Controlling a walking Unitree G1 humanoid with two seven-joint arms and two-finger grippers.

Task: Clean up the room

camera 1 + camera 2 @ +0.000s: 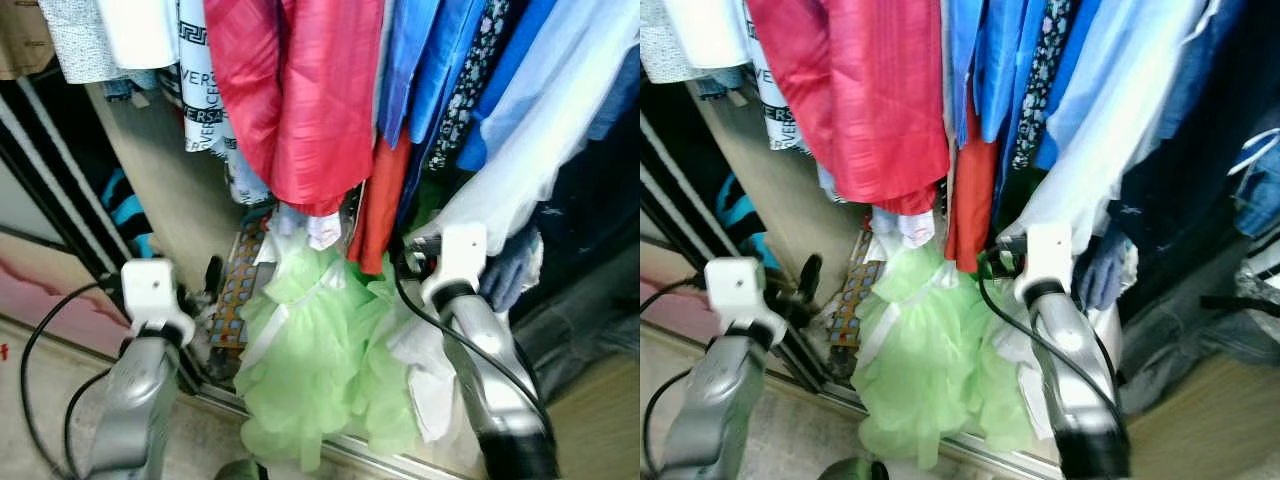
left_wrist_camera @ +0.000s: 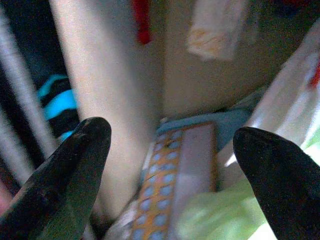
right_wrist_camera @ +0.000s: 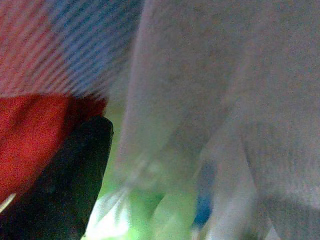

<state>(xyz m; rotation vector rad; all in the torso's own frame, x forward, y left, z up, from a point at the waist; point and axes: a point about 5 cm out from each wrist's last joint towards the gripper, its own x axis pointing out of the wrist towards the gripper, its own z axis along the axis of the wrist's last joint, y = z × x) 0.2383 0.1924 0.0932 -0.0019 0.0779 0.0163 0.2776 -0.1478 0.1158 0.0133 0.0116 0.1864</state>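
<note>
Both silver arms sit nearest, reaching into the wardrobe. Left gripper (image 2: pixel 170 165) is wide open w/ nothing held, aimed at a patterned flat box (image 1: pixel 240 275) leaning vs the tan side panel (image 1: pixel 170 190), prob. propped there for lack of floor space. Right gripper (image 3: pixel 55 175) is buried in pale cloth; can't tell if it grips. Between the arms: frilly light-green dress (image 1: pixel 320 360), soft and bunched on the door track. Behind: hanging pink shirt (image 1: pixel 300 90), smooth, and blue shirts (image 1: pixel 440 60).

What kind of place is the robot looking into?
Most likely a wardrobe. Clothes hang close together, like a pink shirt and blue shirts, a green frilly dress sits at the bottom, and a sliding-door track runs along the floor.
</note>
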